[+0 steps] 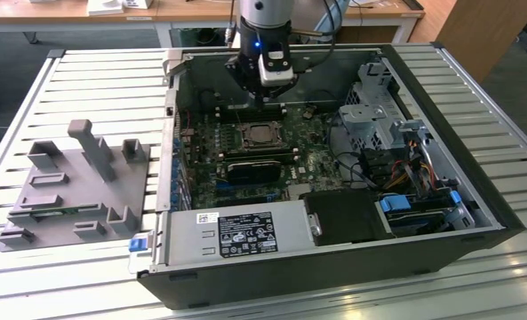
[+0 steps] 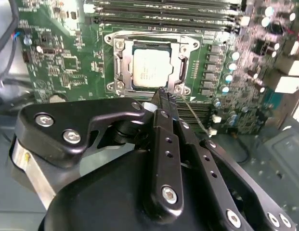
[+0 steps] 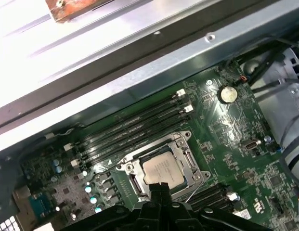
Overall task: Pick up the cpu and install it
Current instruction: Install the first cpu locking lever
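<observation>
Cpu (image 2: pixel 149 70) is seen seated in the black-framed socket (image 2: pixel 121 62) on the green motherboard (image 2: pixel 58 62) — in both wrist views. The gripper (image 2: pixel 163 98), fingers pressed together and holding nothing, is poised just above the socket's edge.

Slatted table (image 1: pixel 494 113) bearing computer case (image 1: pixel 334 267), holder block (image 1: pixel 76 187).

cpu (image 2: pixel 149 70) sits in the socket (image 2: pixel 121 62), memory slots (image 2: pixel 163 17) beside it.
</observation>
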Controlling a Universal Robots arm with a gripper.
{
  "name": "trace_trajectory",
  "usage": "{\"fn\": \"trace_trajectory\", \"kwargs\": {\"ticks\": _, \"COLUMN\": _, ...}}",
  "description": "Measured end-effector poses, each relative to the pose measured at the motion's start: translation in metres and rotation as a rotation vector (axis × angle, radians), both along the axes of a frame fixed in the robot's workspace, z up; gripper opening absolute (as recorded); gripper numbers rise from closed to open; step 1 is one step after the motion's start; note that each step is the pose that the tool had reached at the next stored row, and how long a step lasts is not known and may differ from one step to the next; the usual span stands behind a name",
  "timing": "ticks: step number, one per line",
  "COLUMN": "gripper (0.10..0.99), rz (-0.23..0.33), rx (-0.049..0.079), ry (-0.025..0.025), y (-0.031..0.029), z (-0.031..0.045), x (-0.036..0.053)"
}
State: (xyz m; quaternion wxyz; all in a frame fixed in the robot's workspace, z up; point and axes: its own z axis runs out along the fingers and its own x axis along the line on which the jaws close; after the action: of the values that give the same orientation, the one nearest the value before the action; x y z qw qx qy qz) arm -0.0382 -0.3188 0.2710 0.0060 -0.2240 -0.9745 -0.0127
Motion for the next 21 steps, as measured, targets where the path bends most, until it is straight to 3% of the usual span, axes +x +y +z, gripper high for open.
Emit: {"fn": "trace_trajectory", "kwargs": {"ticks": 21, "gripper": 0.106, "rz": 0.324, "rx": 0.0, "ry": -0.0021, "y": 0.0, "z": -0.0014, "x": 0.0}}
